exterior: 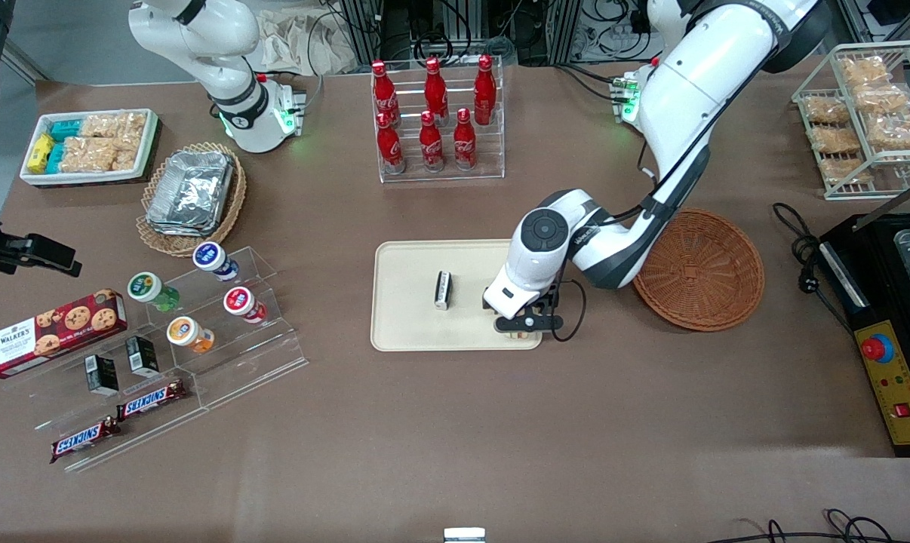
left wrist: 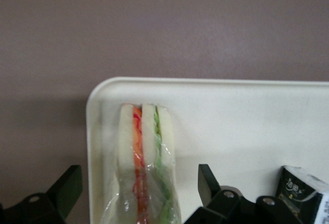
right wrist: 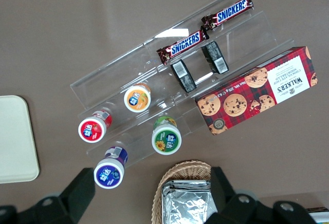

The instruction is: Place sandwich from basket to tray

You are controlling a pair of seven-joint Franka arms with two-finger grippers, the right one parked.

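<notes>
The sandwich (left wrist: 144, 157), a plastic-wrapped wedge of pale bread with orange, red and green layers, lies on the beige tray (left wrist: 247, 126) near one rounded corner. My left gripper (left wrist: 138, 188) is open, with one dark finger (left wrist: 67, 188) on each side of the sandwich and a gap between fingers and wrap. In the front view the gripper (exterior: 527, 330) hangs low over the tray's (exterior: 410, 309) corner nearest the camera at the working arm's end, and hides the sandwich. The round orange-brown basket (exterior: 700, 269) beside the tray holds nothing.
A small black-and-white bar (exterior: 443, 290) lies in the middle of the tray and also shows in the left wrist view (left wrist: 303, 190). A rack of red bottles (exterior: 434, 121) stands farther from the camera. Snack displays (exterior: 161, 332) lie toward the parked arm's end.
</notes>
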